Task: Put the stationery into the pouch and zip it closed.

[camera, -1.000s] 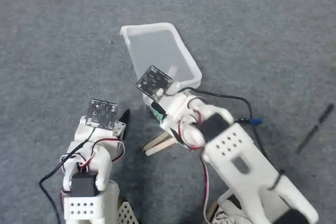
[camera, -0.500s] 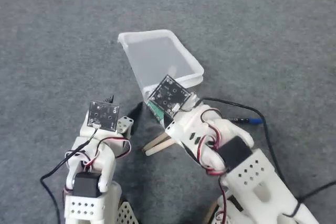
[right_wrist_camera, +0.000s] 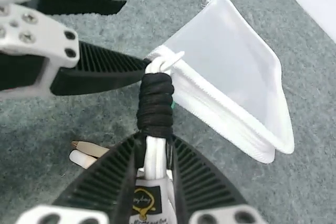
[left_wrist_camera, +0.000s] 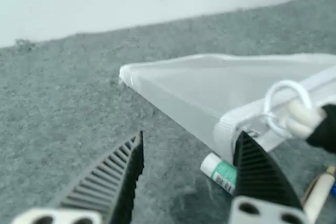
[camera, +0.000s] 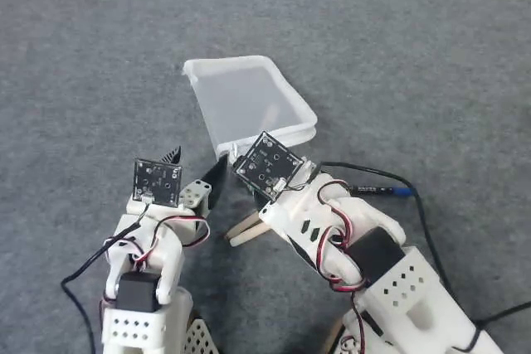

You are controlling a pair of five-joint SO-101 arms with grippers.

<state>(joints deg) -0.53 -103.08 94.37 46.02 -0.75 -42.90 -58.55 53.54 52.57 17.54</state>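
While the translucent pouch (camera: 249, 97) lies on the grey carpet (camera: 431, 72) just ahead of both arms, its zip edge faces them. The near corner of that edge sits right at the tip of one finger of the left gripper (left_wrist_camera: 190, 139). That gripper's fingers are spread wide with nothing between them; whether the fingertip touches the pouch cannot be told. From the same corner a white ring leads into a black-wrapped pull cord (right_wrist_camera: 156, 103). The right gripper (right_wrist_camera: 155, 148) is clamped on this cord, directly before the zip edge. Whether the zip stands open or closed cannot be told.

A green-and-white glue stick (left_wrist_camera: 220, 172) lies on the carpet outside the pouch, just beside the zip corner. Two pale pencils (camera: 249, 227) lie side by side on the carpet nearer the arms, between them and apart from the pouch. A dark pen with a blue end (camera: 383, 191) lies on the carpet beside the right arm, clear of the pouch.
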